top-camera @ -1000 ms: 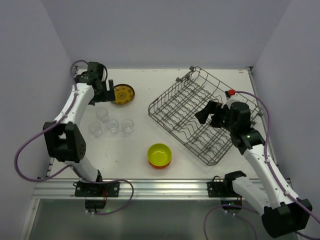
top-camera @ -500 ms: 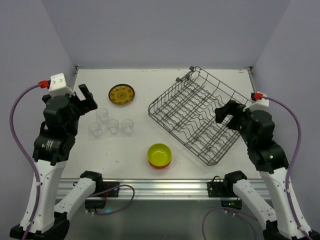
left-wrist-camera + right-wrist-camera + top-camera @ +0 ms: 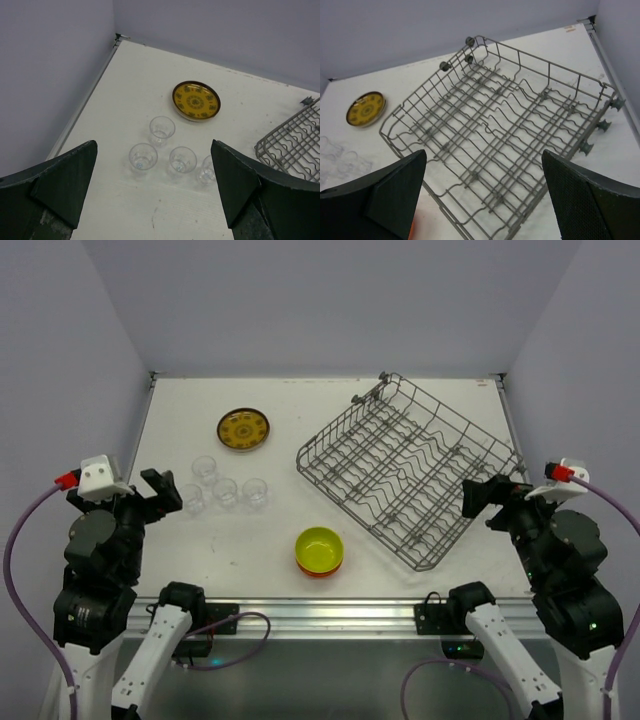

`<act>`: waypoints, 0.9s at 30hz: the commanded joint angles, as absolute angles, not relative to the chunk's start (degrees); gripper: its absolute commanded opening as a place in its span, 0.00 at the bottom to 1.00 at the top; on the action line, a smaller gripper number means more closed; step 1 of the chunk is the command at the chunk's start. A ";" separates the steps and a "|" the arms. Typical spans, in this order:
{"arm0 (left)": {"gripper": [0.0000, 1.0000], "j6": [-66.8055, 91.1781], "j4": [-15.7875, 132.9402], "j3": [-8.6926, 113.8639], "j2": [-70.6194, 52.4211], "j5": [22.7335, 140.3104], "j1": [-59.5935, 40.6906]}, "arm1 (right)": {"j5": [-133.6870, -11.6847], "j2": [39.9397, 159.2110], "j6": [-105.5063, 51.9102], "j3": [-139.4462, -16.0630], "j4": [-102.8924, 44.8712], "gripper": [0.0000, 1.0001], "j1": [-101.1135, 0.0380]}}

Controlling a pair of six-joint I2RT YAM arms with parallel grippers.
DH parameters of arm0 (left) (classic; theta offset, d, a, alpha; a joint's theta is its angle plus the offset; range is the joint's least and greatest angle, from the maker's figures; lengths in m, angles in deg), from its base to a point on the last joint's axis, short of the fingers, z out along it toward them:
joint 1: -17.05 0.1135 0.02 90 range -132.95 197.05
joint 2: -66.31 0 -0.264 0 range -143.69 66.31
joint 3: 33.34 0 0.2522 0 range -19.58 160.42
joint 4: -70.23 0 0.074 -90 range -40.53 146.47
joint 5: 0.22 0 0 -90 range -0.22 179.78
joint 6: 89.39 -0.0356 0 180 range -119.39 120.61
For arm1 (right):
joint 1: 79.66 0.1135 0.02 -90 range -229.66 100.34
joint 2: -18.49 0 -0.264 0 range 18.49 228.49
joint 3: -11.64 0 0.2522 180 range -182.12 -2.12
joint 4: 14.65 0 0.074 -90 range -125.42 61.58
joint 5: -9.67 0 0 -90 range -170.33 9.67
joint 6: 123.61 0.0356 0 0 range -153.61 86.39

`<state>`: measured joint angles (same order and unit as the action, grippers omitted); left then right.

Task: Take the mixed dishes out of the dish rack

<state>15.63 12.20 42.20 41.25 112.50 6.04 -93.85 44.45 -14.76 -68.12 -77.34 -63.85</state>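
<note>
Grey wire rack [image 3: 410,480] holds nothing; the plate [image 3: 244,429], glasses [image 3: 225,490] and stacked bowls [image 3: 319,550] sit on the table [image 3: 300,400] beside it. The left gripper [image 3: 163,490] and right gripper [image 3: 490,498] hover near the table's front edge, jaws spread and bare. Unloading looks finished, with nothing left to fetch.

The dish rack [image 3: 410,480] sits on the right of the worktop [image 3: 300,405], with the plate [image 3: 244,429] at rear left. Four glasses [image 3: 225,490] cluster just before the plate. Two stacked bowls [image 3: 319,549] stand nearer the front, between glasses and rack.

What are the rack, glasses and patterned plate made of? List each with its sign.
Dish rack: grey metal wire, dull finish, thin bent rods. Glasses: clear glass or plastic; table shows through. Plate: probably glazed ceramic; glossy rim, printed yellow pattern.
</note>
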 commanded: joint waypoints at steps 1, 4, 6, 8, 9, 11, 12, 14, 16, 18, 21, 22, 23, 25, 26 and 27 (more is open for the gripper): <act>1.00 14.49 11.56 39.13 45.20 109.12 5.89 | -98.52 42.76 -19.29 -68.75 -80.89 0.99 -63.06; 1.00 14.41 12.44 36.85 48.81 107.45 5.89 | -96.60 38.46 -21.22 -67.17 -80.62 0.99 -63.05; 1.00 14.40 12.09 36.49 49.69 107.19 5.62 | -96.15 35.64 -21.40 -66.81 -81.32 0.99 -63.05; 1.00 14.23 12.17 36.49 49.78 106.84 5.45 | -95.53 33.54 -21.66 -66.19 -82.29 0.99 -63.05; 1.00 14.14 12.35 36.49 49.78 106.57 5.45 | -95.44 33.00 -21.75 -65.93 -82.47 0.99 -63.05; 1.00 13.53 12.61 36.32 49.69 105.87 5.45 | -95.62 31.95 -22.88 -65.32 -82.47 0.99 -63.05; 1.00 13.44 12.70 36.40 49.78 105.78 5.45 | -95.53 31.16 -23.32 -65.14 -82.29 0.99 -63.05; 1.00 13.09 12.44 36.84 49.78 105.95 5.27 | -96.23 31.06 -23.33 -65.57 -82.12 0.99 -62.97; 1.00 13.17 11.91 37.19 49.78 106.57 5.09 | -96.50 31.59 -23.24 -66.45 -82.21 0.99 -63.05; 1.00 13.09 11.65 37.46 49.87 107.36 4.83 | -96.94 32.11 -23.24 -66.72 -81.85 0.99 -63.05; 1.00 13.09 11.73 37.28 50.22 107.98 4.57 | -97.55 32.38 -22.98 -66.90 -81.24 0.99 -62.97; 1.00 13.17 11.91 37.19 50.22 107.89 4.57 | -97.55 32.47 -22.89 -66.63 -81.15 0.99 -63.05; 1.00 13.09 12.09 36.93 50.31 107.11 4.57 | -97.55 32.56 -22.54 -66.46 -81.06 0.99 -63.05; 1.00 13.00 12.70 36.58 50.40 106.14 4.48 | -98.25 32.64 -22.10 -65.76 -80.71 0.99 -63.05; 1.00 13.09 12.96 36.23 50.40 105.52 4.48 | -98.52 32.38 -21.58 -65.41 -80.45 0.99 -63.05; 1.00 13.17 13.23 36.05 50.31 105.52 4.48 | -98.61 32.29 -21.05 -65.23 -80.36 0.99 -63.05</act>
